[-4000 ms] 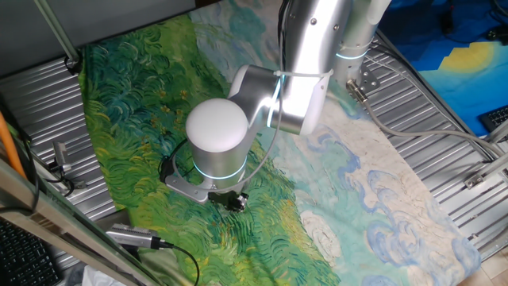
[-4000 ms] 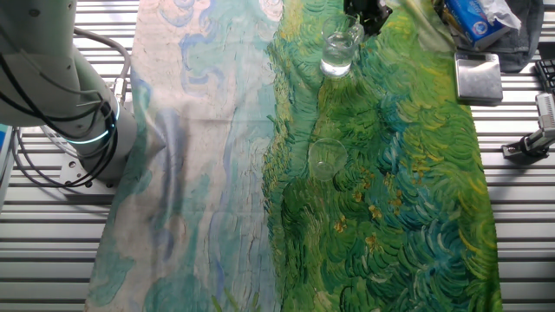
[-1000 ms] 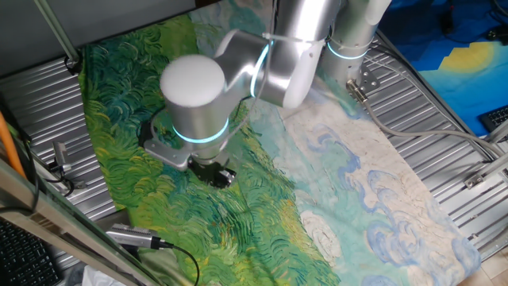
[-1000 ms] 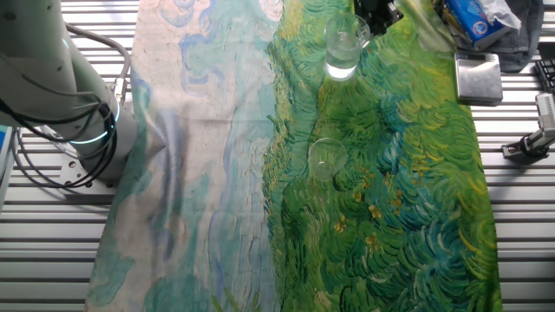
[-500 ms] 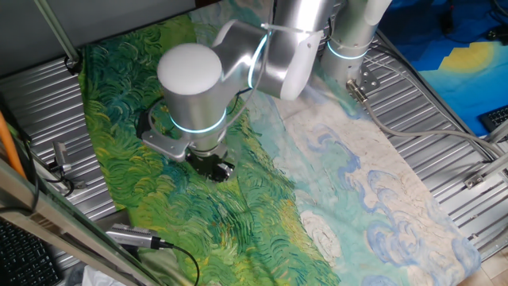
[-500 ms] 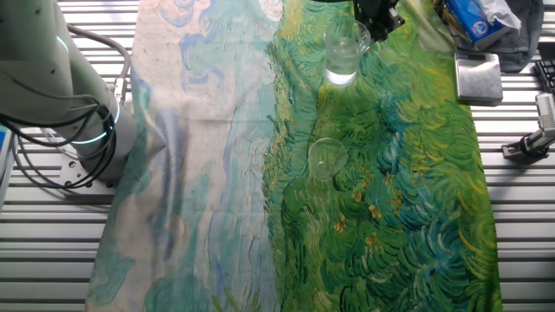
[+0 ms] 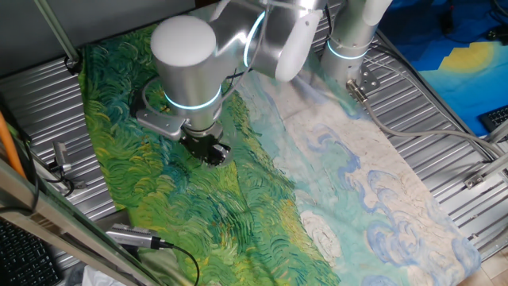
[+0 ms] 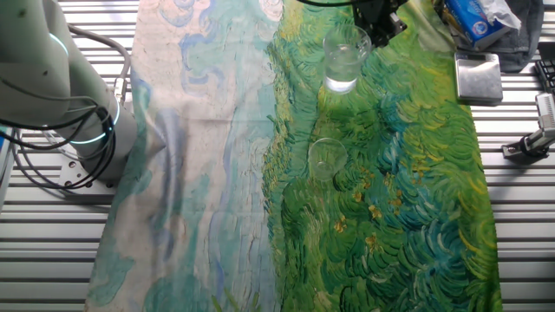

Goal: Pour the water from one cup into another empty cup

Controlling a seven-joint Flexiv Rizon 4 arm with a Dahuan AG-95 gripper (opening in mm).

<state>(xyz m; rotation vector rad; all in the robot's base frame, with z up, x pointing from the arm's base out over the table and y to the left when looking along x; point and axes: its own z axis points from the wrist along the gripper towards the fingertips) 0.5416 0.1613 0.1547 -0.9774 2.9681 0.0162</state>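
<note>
The gripper pinches the rim of the water-filled glass cup, held upright; the empty glass cup stands at its six o'clock, apart.

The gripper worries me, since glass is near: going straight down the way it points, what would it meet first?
Probably the painted cloth; the gripper already holds the glass cup lifted, and depth is unclear.

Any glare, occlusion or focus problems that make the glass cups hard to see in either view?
One fixed view: sharp, but the arm's wrist hides both cups. The other fixed view: the held cup shows a bright glint at its base, the empty cup nearly blends into the painted cloth, and the hand is cropped at the top edge.
</note>
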